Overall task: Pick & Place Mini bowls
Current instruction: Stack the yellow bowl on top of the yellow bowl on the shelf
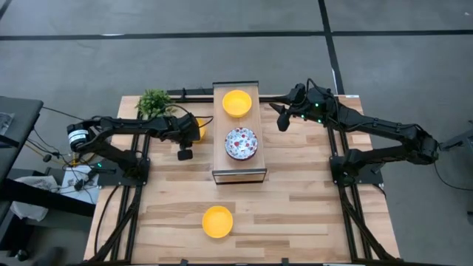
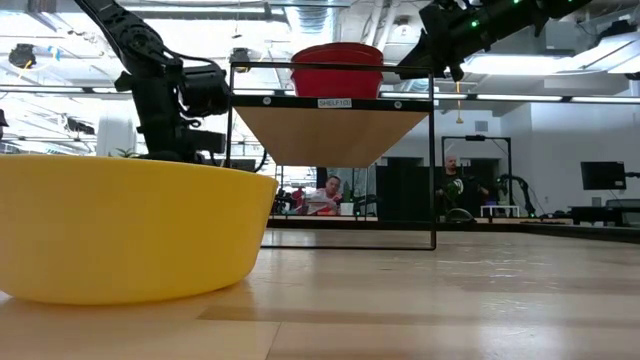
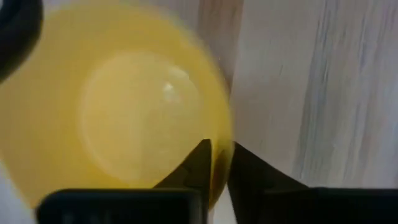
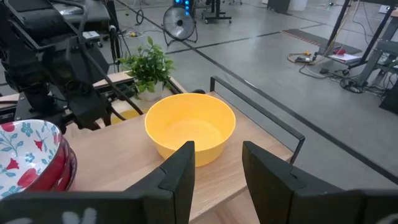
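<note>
A yellow mini bowl (image 3: 124,118) is in my left gripper (image 3: 219,149), just left of the wooden shelf (image 1: 239,174); in the high view only its edge (image 1: 199,130) shows past the gripper (image 1: 194,129). On the shelf sit another yellow bowl (image 1: 236,103) and a floral bowl (image 1: 242,143) with a red outside, which looks stacked on another (image 4: 37,158). A third yellow bowl (image 1: 217,222) rests on the table near its near edge. My right gripper (image 4: 217,177) is open and hovers by the shelf's far right corner (image 1: 284,118), facing the shelf's yellow bowl (image 4: 189,127). My left gripper pinches the yellow bowl's rim (image 3: 219,177), one finger (image 3: 198,165) inside the bowl and the other (image 3: 249,171) outside. The fingers come from above, pointing down into the open bowl. In the low view the gripper's fingers and the bowl they hold are hidden behind the near yellow bowl.
A small green potted plant (image 1: 154,103) stands at the far left of the table, close behind my left arm. The shelf has a thin black rail (image 4: 261,112) along its far end. People sit in the room behind the table (image 2: 325,195).
</note>
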Action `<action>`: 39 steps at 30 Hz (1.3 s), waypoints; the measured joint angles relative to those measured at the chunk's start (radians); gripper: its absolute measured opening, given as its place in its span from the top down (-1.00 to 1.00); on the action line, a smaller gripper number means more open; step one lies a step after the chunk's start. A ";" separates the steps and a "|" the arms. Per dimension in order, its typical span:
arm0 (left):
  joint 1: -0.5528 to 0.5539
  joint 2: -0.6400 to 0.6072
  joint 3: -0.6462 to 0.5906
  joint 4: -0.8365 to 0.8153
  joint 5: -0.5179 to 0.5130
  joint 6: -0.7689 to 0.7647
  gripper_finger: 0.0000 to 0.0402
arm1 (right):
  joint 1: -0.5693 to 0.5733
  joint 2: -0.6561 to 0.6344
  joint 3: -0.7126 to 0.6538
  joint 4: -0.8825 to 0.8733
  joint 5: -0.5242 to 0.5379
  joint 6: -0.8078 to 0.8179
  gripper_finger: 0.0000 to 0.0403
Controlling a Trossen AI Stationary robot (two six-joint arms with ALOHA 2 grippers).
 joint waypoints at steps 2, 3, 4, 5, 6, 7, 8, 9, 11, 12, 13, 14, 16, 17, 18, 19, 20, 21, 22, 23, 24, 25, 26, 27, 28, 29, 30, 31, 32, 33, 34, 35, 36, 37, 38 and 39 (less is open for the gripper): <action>0.000 -0.009 0.000 -0.002 -0.002 0.000 0.93 | 0.000 0.000 0.000 0.000 0.000 0.000 0.38; 0.000 -0.017 0.000 -0.002 -0.001 0.000 0.95 | 0.000 0.000 0.000 0.000 0.000 0.000 0.38; 0.000 -0.028 0.000 -0.004 0.000 0.000 0.96 | 0.000 0.000 0.000 0.000 0.000 0.000 0.38; 0.000 -0.040 0.000 -0.015 -0.002 -0.004 0.96 | 0.000 0.000 0.000 0.000 0.000 0.000 0.38; 0.000 -0.056 0.001 -0.027 -0.006 -0.010 0.96 | 0.000 0.000 0.000 0.000 0.000 0.000 0.38; 0.000 -0.076 0.004 -0.049 -0.012 -0.020 0.97 | 0.000 0.000 0.000 0.000 0.000 0.000 0.38; 0.000 -0.097 0.011 -0.073 -0.021 -0.026 0.97 | 0.000 0.000 0.000 0.000 0.000 0.000 0.38; -0.001 -0.121 0.018 -0.095 -0.030 -0.030 0.97 | 0.000 0.000 0.000 0.000 0.000 0.000 0.38; -0.004 -0.180 0.036 -0.146 -0.047 -0.043 0.98 | 0.000 0.000 0.000 0.000 0.000 0.000 0.38; -0.006 -0.212 0.047 -0.160 -0.053 -0.055 0.98 | 0.000 0.000 0.000 0.000 0.000 -0.001 0.38; -0.009 -0.244 0.059 -0.166 -0.054 -0.070 0.98 | 0.000 0.000 0.000 0.000 0.000 -0.001 0.38; -0.012 -0.279 0.072 -0.170 -0.054 -0.083 0.98 | 0.000 0.000 0.000 0.000 0.000 -0.001 0.38; -0.022 -0.344 0.103 -0.171 -0.057 -0.103 0.98 | 0.000 0.000 0.000 0.000 0.000 -0.001 0.38; -0.026 -0.371 0.123 -0.172 -0.059 -0.105 0.98 | 0.000 0.000 0.000 0.000 0.000 -0.001 0.38; -0.031 -0.397 0.143 -0.173 -0.063 -0.105 0.98 | 0.000 0.000 0.000 0.000 0.000 -0.001 0.38; -0.037 -0.416 0.167 -0.176 -0.076 -0.105 0.98 | 0.000 0.000 0.000 0.000 0.000 -0.001 0.38; -0.045 -0.431 0.194 -0.175 -0.096 -0.103 0.98 | 0.000 0.000 0.000 0.000 0.000 -0.001 0.38; -0.053 -0.441 0.222 -0.173 -0.119 -0.098 0.98 | 0.000 0.000 0.000 0.000 0.000 -0.001 0.38; -0.062 -0.444 0.255 -0.174 -0.143 -0.086 0.98 | 0.000 0.000 0.000 0.000 0.000 -0.001 0.38; -0.073 -0.443 0.290 -0.173 -0.162 -0.068 0.98 | 0.000 0.000 0.000 0.000 0.000 -0.001 0.38; -0.083 -0.438 0.325 -0.168 -0.175 -0.042 0.98 | 0.000 0.000 0.000 0.000 0.000 -0.001 0.38; -0.093 -0.426 0.363 -0.162 -0.185 -0.011 0.98 | 0.000 0.000 0.000 0.001 0.000 -0.001 0.38; -0.104 -0.413 0.398 -0.149 -0.192 0.022 0.98 | 0.000 0.000 0.000 0.001 0.000 -0.001 0.38; -0.112 -0.394 0.434 -0.138 -0.202 0.057 0.98 | 0.000 0.000 0.000 0.002 0.000 -0.002 0.38; -0.119 -0.372 0.471 -0.131 -0.209 0.090 0.98 | 0.000 0.000 0.000 0.002 0.000 -0.001 0.38; -0.124 -0.347 0.507 -0.132 -0.210 0.126 0.98 | 0.000 0.000 0.000 0.002 0.000 -0.001 0.38; -0.128 -0.318 0.543 -0.132 -0.211 0.161 0.98 | 0.000 0.000 0.000 0.002 0.000 -0.001 0.38; -0.131 -0.288 0.578 -0.131 -0.211 0.196 0.98 | 0.000 0.000 0.000 0.002 0.000 -0.002 0.38; -0.135 -0.256 0.611 -0.132 -0.212 0.231 0.98 | 0.000 0.000 0.000 0.002 0.000 -0.001 0.38; -0.138 -0.224 0.642 -0.132 -0.211 0.266 0.98 | 0.000 0.000 0.000 0.002 0.000 -0.001 0.38; -0.141 -0.188 0.674 -0.132 -0.211 0.304 0.98 | 0.000 0.000 0.000 0.002 0.000 -0.001 0.38; -0.143 -0.154 0.703 -0.134 -0.211 0.343 0.98 | 0.000 0.000 0.000 0.001 0.000 -0.001 0.38; -0.147 -0.121 0.730 -0.136 -0.211 0.380 0.98 | 0.000 0.000 0.000 0.000 0.000 -0.001 0.38; -0.149 -0.086 0.757 -0.136 -0.210 0.413 0.98 | 0.000 0.000 0.000 -0.003 0.000 -0.001 0.38; -0.151 -0.054 0.783 -0.136 -0.206 0.447 0.98 | 0.000 0.000 0.000 -0.005 0.000 0.006 0.38; -0.153 -0.025 0.805 -0.136 -0.197 0.476 0.98 | -0.001 0.000 0.000 -0.005 0.000 0.021 0.38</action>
